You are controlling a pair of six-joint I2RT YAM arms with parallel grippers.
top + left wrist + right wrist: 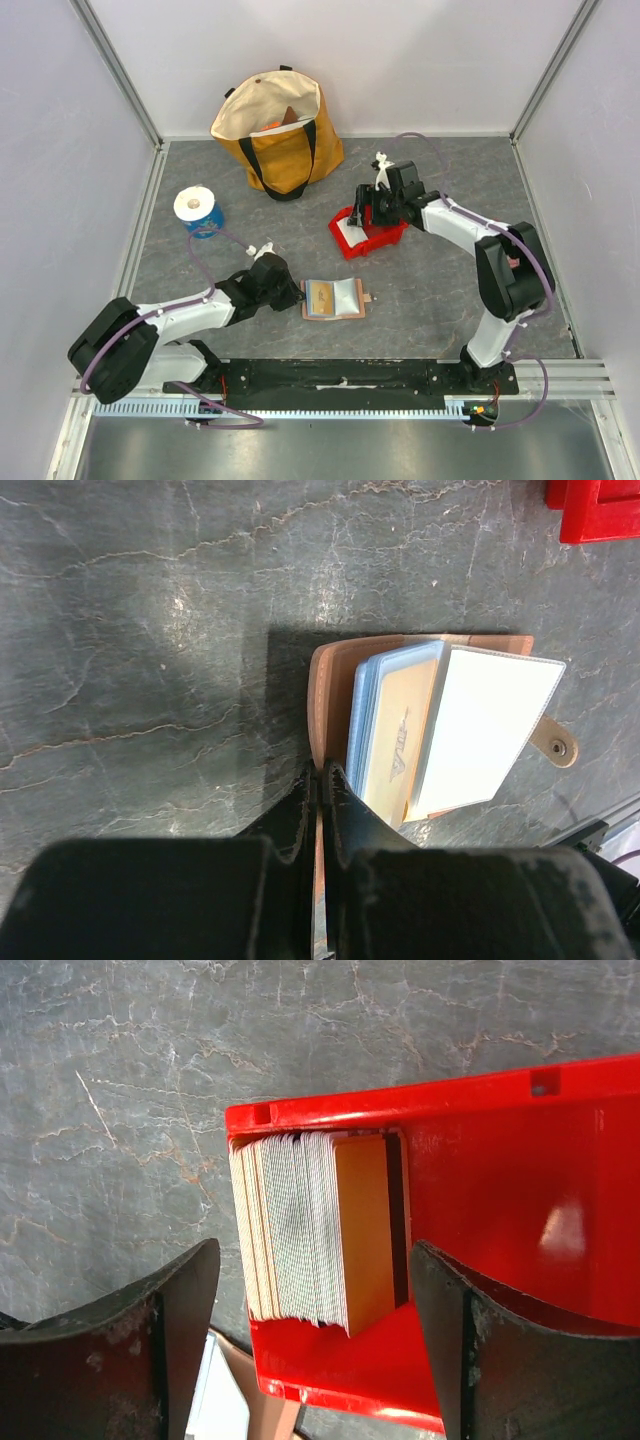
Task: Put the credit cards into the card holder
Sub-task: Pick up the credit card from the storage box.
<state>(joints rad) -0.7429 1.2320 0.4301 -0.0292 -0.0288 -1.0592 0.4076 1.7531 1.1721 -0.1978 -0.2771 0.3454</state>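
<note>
Partly done, by the look of it. Pinching the edge of the small flat tan-brown leather card holder (pixel 330 695) with the left jaws clenched. Spread open on the grey stone-patterned desk (pixel 150 630), with a yellowish card (pixel 400 735) and a white card (pixel 490 720) already inside. Hovering with the right jaws released and wide apart, gripping nothing, over the red plastic bin (pixel 500 1160) and its upright stack of thin credit cards (pixel 300 1225) – plenty left to carry across.

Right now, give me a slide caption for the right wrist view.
Open right tool framing the credit cards stacked on edge against the red bin's wall.
</note>
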